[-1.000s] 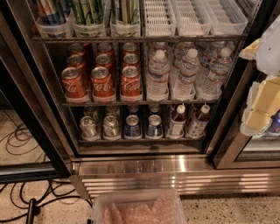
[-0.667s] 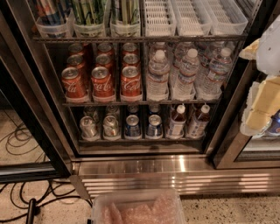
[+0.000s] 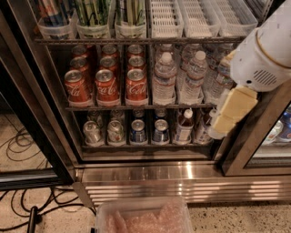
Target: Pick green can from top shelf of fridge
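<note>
The fridge [image 3: 54,118] stands open in front of me, with a dark frame and a ribbed steel base. Its top shelf [image 3: 136,41] is a dark wire rack carrying clear and white slotted bins. Green cans with pale streaks [image 3: 93,11] stand in the clear bins at the upper left, their tops cut off by the frame edge. More green cans [image 3: 131,11] fill the bin beside them. My gripper [image 3: 229,113], pale yellow on a white arm [image 3: 263,54], hangs at the right in front of the water bottles. It is below and to the right of the green cans and is empty.
Red cola cans [image 3: 107,82] and water bottles [image 3: 163,77] fill the middle rack. Silver and blue cans [image 3: 136,132] and small bottles [image 3: 184,127] stand on the bottom rack. A clear plastic tub [image 3: 145,218] sits at the bottom edge. Black cables [image 3: 22,145] lie on the floor at left.
My arm and gripper have swung left and further into view, now covering the right-hand water bottles. The cans and bins have not moved.
</note>
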### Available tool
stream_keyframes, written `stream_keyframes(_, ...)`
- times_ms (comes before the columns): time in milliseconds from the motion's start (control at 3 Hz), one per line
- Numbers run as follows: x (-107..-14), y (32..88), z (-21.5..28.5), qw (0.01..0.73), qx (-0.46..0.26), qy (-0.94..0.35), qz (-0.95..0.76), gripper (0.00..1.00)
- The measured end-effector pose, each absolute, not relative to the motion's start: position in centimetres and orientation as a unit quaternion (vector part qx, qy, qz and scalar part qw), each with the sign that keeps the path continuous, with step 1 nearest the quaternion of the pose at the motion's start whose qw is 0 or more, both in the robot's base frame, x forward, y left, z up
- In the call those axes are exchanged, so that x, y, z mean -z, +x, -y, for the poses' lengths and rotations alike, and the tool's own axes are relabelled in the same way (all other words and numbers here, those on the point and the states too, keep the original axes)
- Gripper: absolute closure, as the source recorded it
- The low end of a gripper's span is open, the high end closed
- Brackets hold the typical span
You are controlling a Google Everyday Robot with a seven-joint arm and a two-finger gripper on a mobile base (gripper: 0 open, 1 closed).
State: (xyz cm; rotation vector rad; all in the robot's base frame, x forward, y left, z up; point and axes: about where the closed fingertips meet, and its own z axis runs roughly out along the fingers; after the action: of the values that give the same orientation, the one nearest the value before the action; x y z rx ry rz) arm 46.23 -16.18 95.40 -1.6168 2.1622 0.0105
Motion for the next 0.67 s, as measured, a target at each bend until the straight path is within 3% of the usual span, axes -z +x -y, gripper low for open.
stream_keyframes(333,-96.80,47.49,9.86,0.273,-0.030,-0.608,-0.745,0.00)
stream_keyframes(667,-96.81,47.50,9.85,0.273,-0.030,-0.608,-0.745,0.00)
